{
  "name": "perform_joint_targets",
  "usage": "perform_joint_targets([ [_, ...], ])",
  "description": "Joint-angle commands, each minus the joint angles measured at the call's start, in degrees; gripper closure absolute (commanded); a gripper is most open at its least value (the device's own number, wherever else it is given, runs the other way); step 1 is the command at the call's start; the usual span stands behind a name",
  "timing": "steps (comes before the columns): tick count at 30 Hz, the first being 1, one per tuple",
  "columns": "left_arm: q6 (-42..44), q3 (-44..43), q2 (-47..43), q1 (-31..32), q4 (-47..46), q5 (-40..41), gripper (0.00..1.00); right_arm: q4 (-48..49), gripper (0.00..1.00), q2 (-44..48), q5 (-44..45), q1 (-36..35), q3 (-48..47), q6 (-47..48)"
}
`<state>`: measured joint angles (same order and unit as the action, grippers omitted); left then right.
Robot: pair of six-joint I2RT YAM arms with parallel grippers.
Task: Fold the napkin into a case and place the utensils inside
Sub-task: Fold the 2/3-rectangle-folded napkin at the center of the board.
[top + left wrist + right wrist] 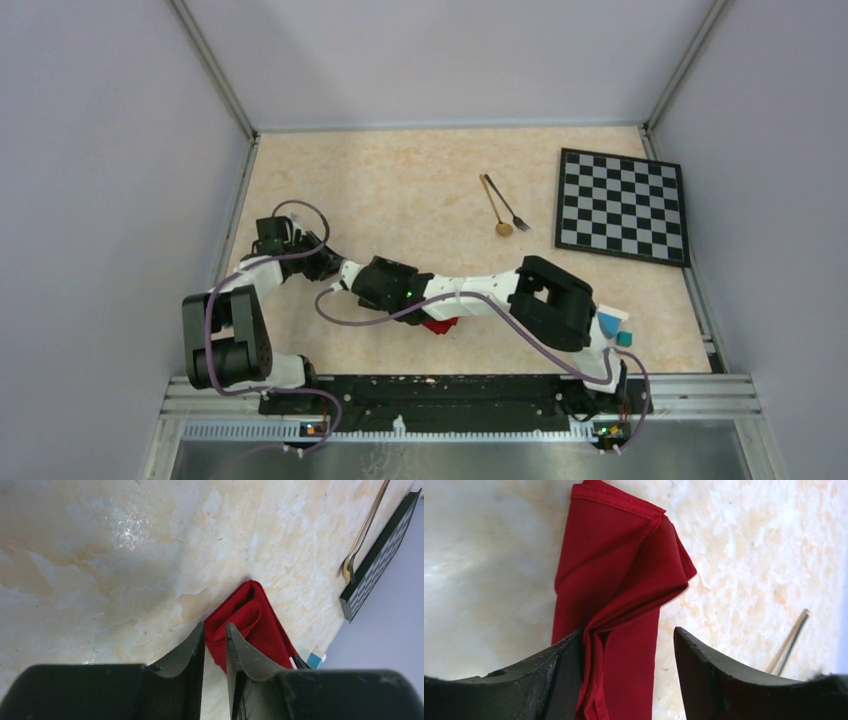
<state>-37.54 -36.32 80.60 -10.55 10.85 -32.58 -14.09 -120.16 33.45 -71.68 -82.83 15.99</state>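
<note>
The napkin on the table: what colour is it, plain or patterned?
Plain deep red, no pattern; the napkin shows best in the right wrist view.

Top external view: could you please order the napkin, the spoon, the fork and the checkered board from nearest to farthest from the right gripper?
1. The napkin, near the front of the table, lying between the fingers of the right gripper.
2. The spoon and the fork, together farther back at mid-table; these two are too close to call.
3. The checkered board, at the far right.
</note>
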Motion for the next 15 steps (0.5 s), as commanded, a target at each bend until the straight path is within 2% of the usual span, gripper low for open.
perform_joint_targets([
  [1,1.87,-1.89,-1.81,-0.59,0.75,-0.8,0.74,3.23,0.36,9.25,-12.55,0.11,1.6,-2.93],
  [11,4.63,-1.51,-6.64,-0.49,6.09,-2.11,0.67,12.79,0.32,23.68,-31.77,7.13,14.37,-19.71],
  [13,2.89,-0.09,-8.47,-0.27,6.98,-1.31,0.67,15.72,0.32,23.93,-36.91,12.16,15.99,-26.83],
  [15,1.23,1.89,-9.81,0.14,6.96,-0.57,0.66,20.22,0.36,22.9,-46.89,17.59,17.72,-34.83],
])
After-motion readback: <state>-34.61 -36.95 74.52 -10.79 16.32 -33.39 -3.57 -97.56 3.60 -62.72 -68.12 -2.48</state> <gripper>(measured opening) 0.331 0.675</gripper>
